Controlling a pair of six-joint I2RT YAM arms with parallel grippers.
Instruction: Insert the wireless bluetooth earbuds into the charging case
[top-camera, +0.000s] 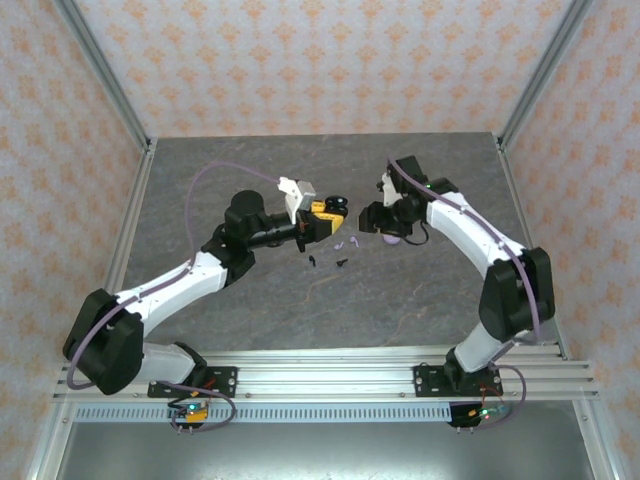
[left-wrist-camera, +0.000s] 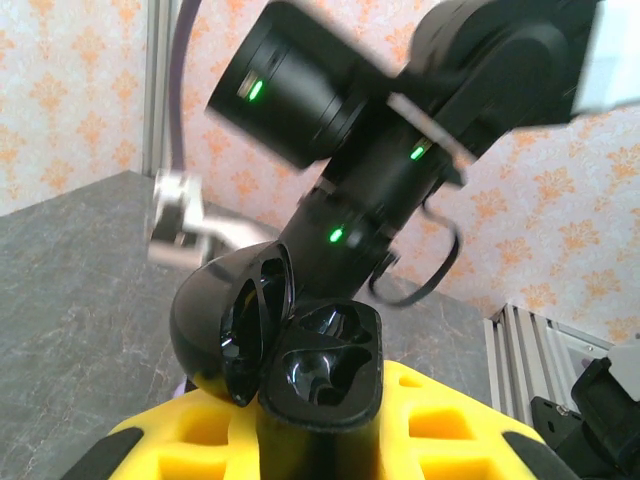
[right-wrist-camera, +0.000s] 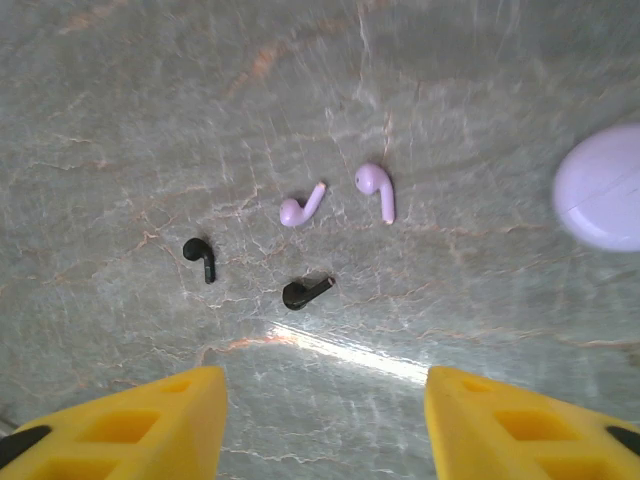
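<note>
Grey stone-patterned tabletop (top-camera: 300, 310), veined with pale and rust-coloured lines, sat inside an aluminium frame (top-camera: 105, 80). We noted peach floral wallpaper (top-camera: 300, 60) on the walls around it.

The left gripper (left-wrist-camera: 320, 440) was clamped on the black charging case (left-wrist-camera: 300, 350) and held it off the table. Its lid was swung open and the moulded wells were showing.

The right gripper (right-wrist-camera: 325, 400) hung over the surface with its yellow fingers (right-wrist-camera: 150, 420) apart and nothing between them.

We saw all four earbuds lying loose on the tabletop below it. The two lavender earbuds (right-wrist-camera: 302, 207) lay side by side, and the two black earbuds (right-wrist-camera: 200, 257) lay just nearer the fingers. A closed lavender case (right-wrist-camera: 605, 190) rested on the surface to one side, apart from them.
</note>
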